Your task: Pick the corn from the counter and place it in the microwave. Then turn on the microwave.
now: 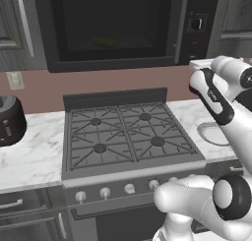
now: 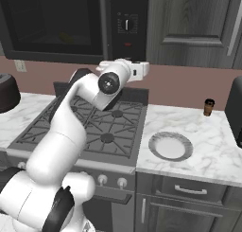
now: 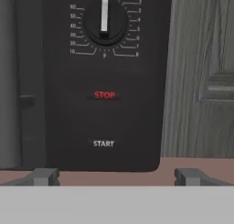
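Observation:
The black microwave (image 1: 74, 26) hangs above the stove with its glass door closed. Through the glass the yellow corn (image 1: 105, 42) lies on the microwave floor, also faintly seen as the corn (image 2: 66, 38) in the right base view. My gripper (image 3: 118, 177) is open and empty, pointing at the microwave's control panel (image 3: 104, 81) from a short distance. The round knob (image 3: 105, 21) is at the top of the hand view, the red STOP button (image 3: 104, 95) below it and the START button (image 3: 103, 143) just above my fingertips (image 3: 45, 176). The white hand (image 2: 137, 70) is held just below the panel.
A grey gas stove (image 1: 125, 134) sits under the microwave, set into the white marble counter (image 1: 34, 151). A round dark appliance (image 1: 9, 119) stands at left. A plate (image 2: 170, 146) and a small brown bottle (image 2: 208, 107) are on the counter right of the stove. Grey cabinets (image 2: 189, 27) flank the microwave.

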